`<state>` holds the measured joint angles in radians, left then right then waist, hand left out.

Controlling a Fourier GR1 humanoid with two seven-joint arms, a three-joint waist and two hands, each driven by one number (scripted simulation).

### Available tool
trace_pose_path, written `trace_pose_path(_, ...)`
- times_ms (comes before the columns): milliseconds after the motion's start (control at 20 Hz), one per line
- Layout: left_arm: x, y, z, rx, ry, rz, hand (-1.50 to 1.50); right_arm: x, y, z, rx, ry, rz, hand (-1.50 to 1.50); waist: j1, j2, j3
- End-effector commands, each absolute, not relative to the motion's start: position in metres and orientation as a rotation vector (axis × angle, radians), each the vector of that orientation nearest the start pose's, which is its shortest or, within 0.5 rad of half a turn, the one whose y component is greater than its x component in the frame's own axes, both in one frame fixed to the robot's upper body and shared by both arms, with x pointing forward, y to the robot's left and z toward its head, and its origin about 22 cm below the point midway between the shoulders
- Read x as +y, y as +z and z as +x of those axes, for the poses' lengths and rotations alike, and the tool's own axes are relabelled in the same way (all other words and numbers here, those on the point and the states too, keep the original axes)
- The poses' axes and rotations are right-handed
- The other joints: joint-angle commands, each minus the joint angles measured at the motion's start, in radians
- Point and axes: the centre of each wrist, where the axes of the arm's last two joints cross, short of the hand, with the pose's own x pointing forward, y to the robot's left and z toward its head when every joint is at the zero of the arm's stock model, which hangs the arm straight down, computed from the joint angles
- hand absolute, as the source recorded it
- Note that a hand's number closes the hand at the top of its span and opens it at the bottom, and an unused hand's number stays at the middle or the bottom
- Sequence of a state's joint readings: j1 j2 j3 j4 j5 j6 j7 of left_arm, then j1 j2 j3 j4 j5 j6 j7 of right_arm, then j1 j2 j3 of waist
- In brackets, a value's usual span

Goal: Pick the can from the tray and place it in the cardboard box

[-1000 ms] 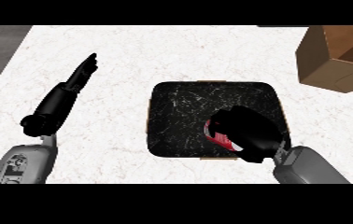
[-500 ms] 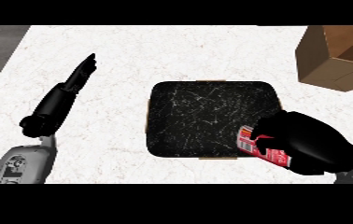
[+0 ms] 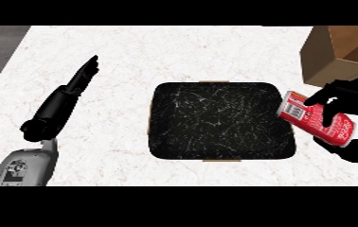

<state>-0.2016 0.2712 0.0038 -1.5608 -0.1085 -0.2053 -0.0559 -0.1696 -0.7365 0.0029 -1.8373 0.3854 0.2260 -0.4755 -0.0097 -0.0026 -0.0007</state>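
Red metal can (image 3: 311, 119) has shifted right, off the black square tray (image 3: 210, 122) | right hand (image 3: 334, 97) fingers curled round it, beside tray | left hand (image 3: 82, 78) fingers straight, idle | transport step; next: lift over brown cardboard box (image 3: 335, 51) wall.

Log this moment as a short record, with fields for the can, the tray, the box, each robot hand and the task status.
can: red with a white label, tilted, just past the tray's right edge
tray: dark, square, mid-counter; the can is not in it
cardboard box: brown, upper right corner, partly cut off by the view
right robot hand: curled round the can
left robot hand: open, fingers straight, resting at the left above the counter
status: can picked, not yet in the box
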Motion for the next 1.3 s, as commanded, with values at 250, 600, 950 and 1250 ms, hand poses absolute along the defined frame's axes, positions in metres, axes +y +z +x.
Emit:
trace_pose_path(250,0.264,0.066,0.298,-1.749,-0.566,0.1,0.0,-0.381,0.234,0.306,-1.951,0.94,-0.709,1.5,0.029,0.01,0.0)
trace_pose_path(600,0.256,0.072,0.296,-1.765,-0.563,0.077,0.0,-0.415,0.247,0.351,-1.863,0.959,-0.86,1.5,0.041,0.011,0.001)
trace_pose_path(950,0.259,0.08,0.298,-1.766,-0.571,0.056,0.0,-0.447,0.224,0.364,-1.486,1.21,-0.797,1.5,0.07,0.02,0.002)
trace_pose_path(1250,0.245,0.08,0.298,-1.785,-0.6,0.035,0.0,-0.453,0.194,0.38,-1.345,1.343,-0.739,1.5,0.094,0.03,0.004)
